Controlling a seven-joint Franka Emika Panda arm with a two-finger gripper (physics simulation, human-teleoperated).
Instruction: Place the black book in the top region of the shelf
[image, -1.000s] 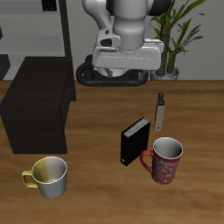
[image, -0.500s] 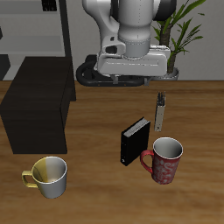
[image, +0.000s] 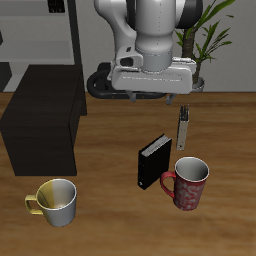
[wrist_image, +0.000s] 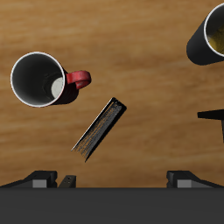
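Observation:
The black book stands upright on the wooden table beside a red mug; in the wrist view it shows as a thin dark slab seen from above. The shelf is a low matte-black box away to the side of the book; a dark corner of it shows in the wrist view. My gripper hangs high above the table, over and a little behind the book. Its fingers stand wide apart and hold nothing.
A slim grey upright stick stands just behind the red mug. A yellow-handled pale mug sits near the table's front edge, before the shelf. A potted plant and a tall open rack stand at the back.
My gripper has drifted sideways, away from the shelf side, and now hangs more directly behind the book. The book, mugs and shelf have not moved.

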